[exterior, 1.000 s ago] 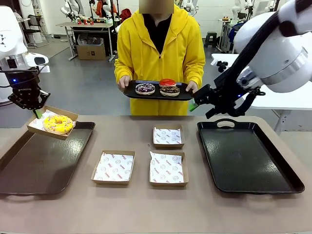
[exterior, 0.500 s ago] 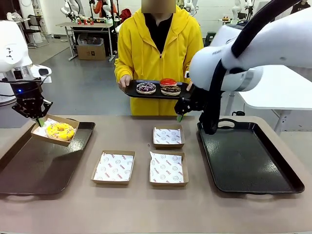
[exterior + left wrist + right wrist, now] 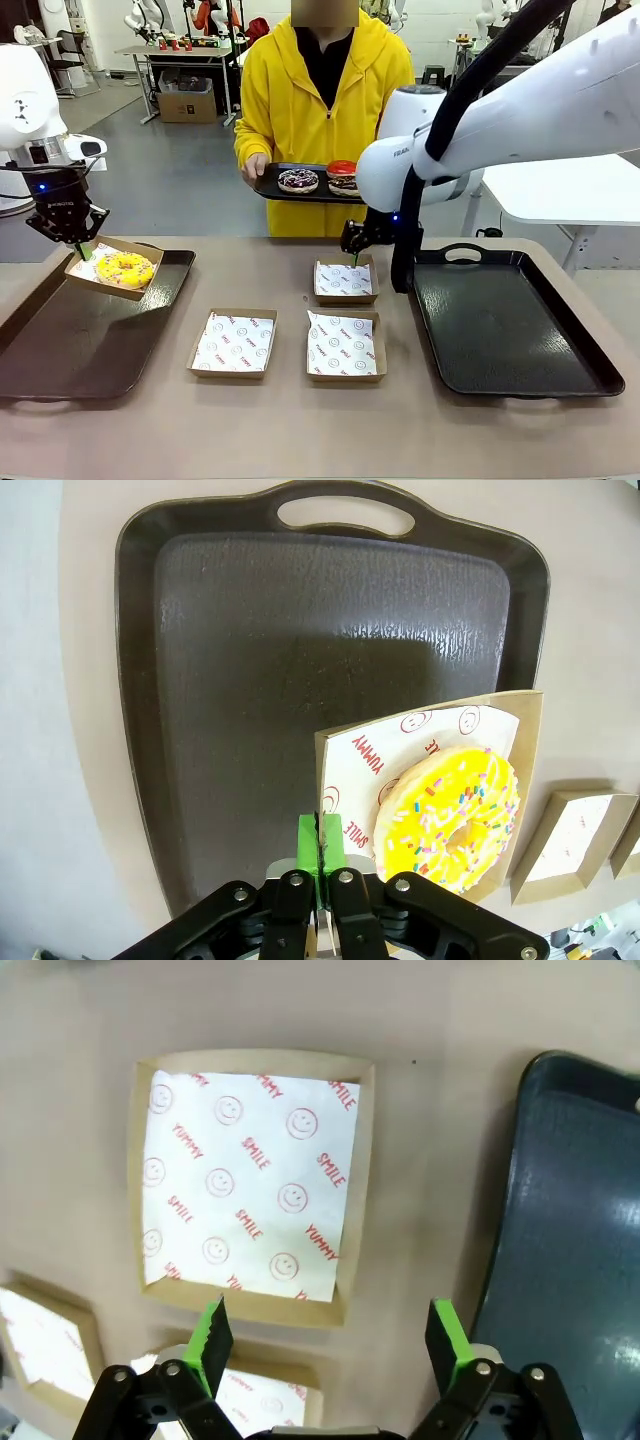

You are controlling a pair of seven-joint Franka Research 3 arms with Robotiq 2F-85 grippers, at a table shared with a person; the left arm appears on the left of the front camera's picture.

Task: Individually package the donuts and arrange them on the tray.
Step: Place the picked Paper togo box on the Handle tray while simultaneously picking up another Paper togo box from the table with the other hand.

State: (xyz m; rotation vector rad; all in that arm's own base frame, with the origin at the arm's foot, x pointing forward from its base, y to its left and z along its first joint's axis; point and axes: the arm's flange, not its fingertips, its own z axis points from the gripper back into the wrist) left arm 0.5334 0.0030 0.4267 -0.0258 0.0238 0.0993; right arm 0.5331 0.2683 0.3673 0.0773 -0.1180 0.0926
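The yellow donut (image 3: 123, 268) (image 3: 450, 815) lies in a paper-lined cardboard box (image 3: 142, 283) (image 3: 400, 745). My left gripper (image 3: 76, 243) (image 3: 320, 848) is shut on that box's edge and holds it tilted just above the far end of the left tray (image 3: 80, 340) (image 3: 300, 650). My right gripper (image 3: 353, 256) (image 3: 330, 1332) hangs open over the far empty box (image 3: 344, 280) (image 3: 250, 1185), holding nothing. Across the table a person holds a small black tray (image 3: 268, 188) with the purple-sprinkled donut (image 3: 298, 180), the red donut (image 3: 342, 167) and the chocolate donut (image 3: 346, 184).
Two more empty lined boxes (image 3: 233, 343) (image 3: 341, 345) sit mid-table nearer to me. A dark tray (image 3: 510, 320) (image 3: 585, 1230) lies at the right with nothing on it. The right arm's white body stretches across above that tray's far end.
My right arm has swung left from beside the person's tray and come down over the far empty box. The left gripper has lowered the boxed yellow donut slightly.
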